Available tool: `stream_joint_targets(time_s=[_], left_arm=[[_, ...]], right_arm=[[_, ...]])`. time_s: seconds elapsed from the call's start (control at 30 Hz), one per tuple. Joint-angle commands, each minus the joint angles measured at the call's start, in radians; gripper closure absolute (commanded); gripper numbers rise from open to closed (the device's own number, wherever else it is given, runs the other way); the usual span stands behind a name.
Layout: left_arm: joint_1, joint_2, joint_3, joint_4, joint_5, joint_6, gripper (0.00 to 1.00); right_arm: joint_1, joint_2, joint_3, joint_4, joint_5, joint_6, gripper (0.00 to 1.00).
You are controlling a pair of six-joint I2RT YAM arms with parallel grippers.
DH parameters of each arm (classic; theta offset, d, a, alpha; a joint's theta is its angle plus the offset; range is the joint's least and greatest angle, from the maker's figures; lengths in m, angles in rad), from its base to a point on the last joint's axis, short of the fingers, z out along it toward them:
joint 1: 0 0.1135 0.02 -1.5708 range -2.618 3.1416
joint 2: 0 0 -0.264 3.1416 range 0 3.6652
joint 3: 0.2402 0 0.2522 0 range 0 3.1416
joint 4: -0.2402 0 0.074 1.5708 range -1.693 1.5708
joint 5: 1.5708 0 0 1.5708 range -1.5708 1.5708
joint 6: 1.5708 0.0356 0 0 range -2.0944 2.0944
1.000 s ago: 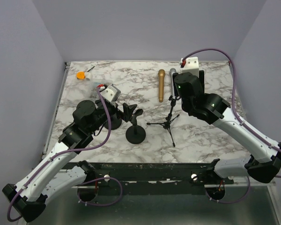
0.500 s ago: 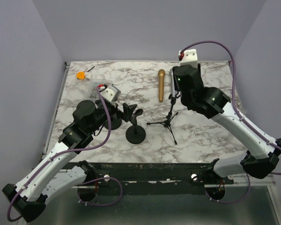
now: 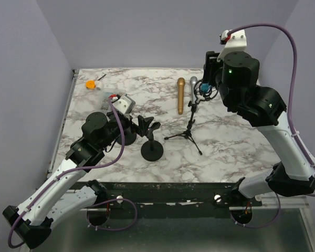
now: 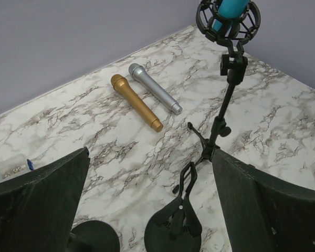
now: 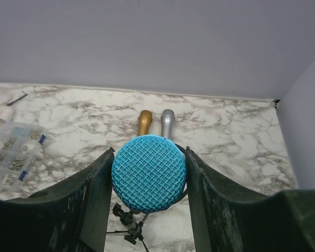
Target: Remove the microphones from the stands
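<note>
From left: left gripper spread wide beside a round-base stand; blue microphone seated in the shock mount atop the tripod stand, its mesh head clasped by the right gripper, judged light and rigid with a dentable grille, so the barrel probably suits gripping better; no legible markings.
</note>
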Motion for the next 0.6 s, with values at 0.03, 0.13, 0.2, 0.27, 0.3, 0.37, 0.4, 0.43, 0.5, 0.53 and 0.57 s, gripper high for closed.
stream_joint_targets(time_s=[0.03,0.13,0.2,0.27,0.3,0.37,0.4,0.43,0.5,0.53,0.57], left_arm=[[-0.006,0.007,0.010,-0.007,-0.003,0.008,0.01],[-0.005,0.007,0.010,-0.008,-0.006,0.010,0.01],[-0.005,0.009,0.010,-0.008,-0.008,0.013,0.01],[-0.005,0.013,0.011,-0.009,-0.010,0.014,0.01],[-0.005,0.014,0.010,-0.008,-0.012,0.015,0.02],[-0.005,0.017,0.010,-0.008,-0.015,0.017,0.01],[-0.005,0.017,0.010,-0.010,-0.016,0.018,0.01],[-0.006,0.018,0.010,-0.010,-0.017,0.019,0.01],[-0.005,0.020,0.011,-0.010,-0.020,0.021,0.02],[-0.006,0.020,0.010,-0.011,-0.022,0.021,0.02],[-0.005,0.020,0.010,-0.011,-0.022,0.021,0.02]], right_arm=[[-0.001,-0.007,0.090,0.032,-0.132,0.008,0.81],[-0.001,-0.022,0.106,0.073,-0.148,0.007,0.85],[-0.001,-0.039,0.096,0.114,-0.145,0.002,0.86],[-0.001,-0.056,0.073,0.162,-0.126,-0.003,0.87],[-0.001,-0.065,0.059,0.188,-0.110,-0.006,0.87],[-0.001,-0.089,0.011,0.258,-0.075,-0.018,0.88],[-0.001,-0.101,-0.013,0.293,-0.056,-0.022,0.89],[-0.001,-0.109,-0.031,0.330,-0.033,-0.035,0.91],[-0.001,-0.123,-0.070,0.399,0.035,-0.067,0.94],[-0.001,-0.128,-0.093,0.435,0.067,-0.084,0.97],[-0.001,-0.132,-0.114,0.474,0.106,-0.125,0.99]])
